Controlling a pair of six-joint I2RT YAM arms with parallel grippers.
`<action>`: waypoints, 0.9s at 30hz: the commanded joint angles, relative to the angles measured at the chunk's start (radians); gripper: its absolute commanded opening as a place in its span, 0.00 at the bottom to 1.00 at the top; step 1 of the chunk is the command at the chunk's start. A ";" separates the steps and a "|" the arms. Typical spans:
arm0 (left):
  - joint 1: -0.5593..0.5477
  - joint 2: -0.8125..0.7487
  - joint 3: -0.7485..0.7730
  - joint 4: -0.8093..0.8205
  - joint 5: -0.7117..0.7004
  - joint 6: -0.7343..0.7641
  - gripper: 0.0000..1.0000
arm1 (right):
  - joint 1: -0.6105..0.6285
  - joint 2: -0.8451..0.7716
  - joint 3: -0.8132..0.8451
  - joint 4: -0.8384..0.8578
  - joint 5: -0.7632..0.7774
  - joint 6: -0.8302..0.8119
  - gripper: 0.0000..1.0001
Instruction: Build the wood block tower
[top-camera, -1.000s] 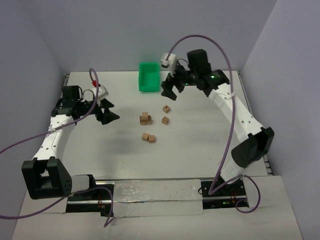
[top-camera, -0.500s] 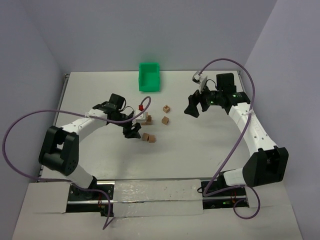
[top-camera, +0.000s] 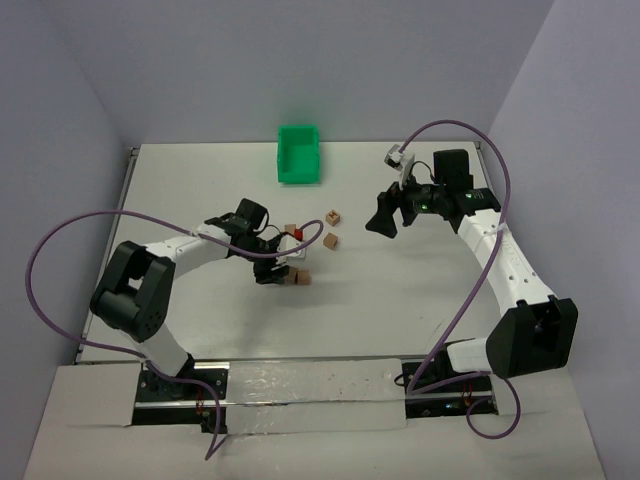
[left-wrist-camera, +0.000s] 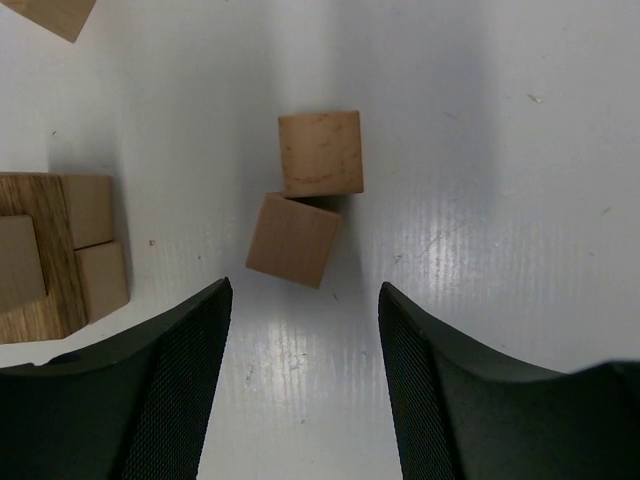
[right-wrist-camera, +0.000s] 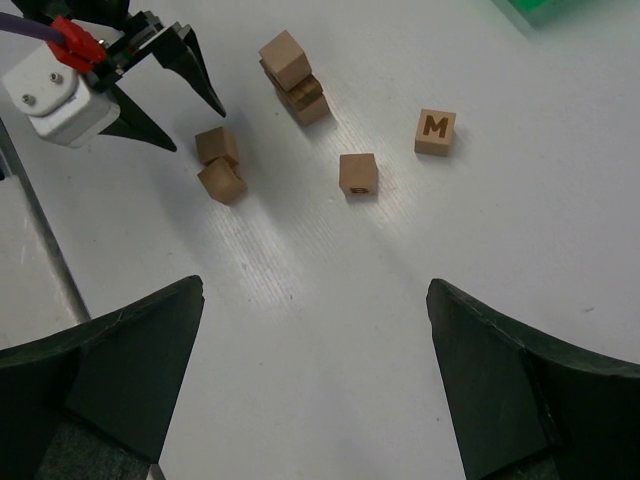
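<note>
The tower (right-wrist-camera: 293, 75) is a short stack of tan cubes, one cube on a wider base; it also shows in the left wrist view (left-wrist-camera: 50, 250) and, partly hidden by the left wrist, in the top view (top-camera: 289, 229). Two loose cubes (left-wrist-camera: 305, 195) lie touching just ahead of my open, empty left gripper (left-wrist-camera: 305, 295); they also show in the top view (top-camera: 298, 278). An M-marked cube (right-wrist-camera: 435, 130) and another marked cube (right-wrist-camera: 358, 173) lie apart to the right of the tower. My right gripper (right-wrist-camera: 315, 290) is open and empty, high above the table, right of the cubes (top-camera: 385, 218).
A green bin (top-camera: 298, 153) stands at the back of the table, behind the cubes. The left arm (top-camera: 190, 250) reaches low across the left half. Purple cables loop over both arms.
My left gripper has moved from beside the tower down toward the two loose cubes. The right arm swung from the green bin to the right earlier and has since held nearly still.
</note>
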 joint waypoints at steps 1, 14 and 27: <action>-0.011 0.027 0.022 0.076 -0.016 0.016 0.68 | -0.006 -0.025 -0.013 0.040 -0.036 0.004 1.00; -0.060 0.064 0.039 0.095 -0.058 0.049 0.67 | -0.004 -0.027 -0.036 0.032 -0.045 -0.018 1.00; -0.069 0.043 0.048 0.054 -0.054 0.042 0.33 | -0.006 -0.026 -0.041 0.037 -0.051 -0.022 1.00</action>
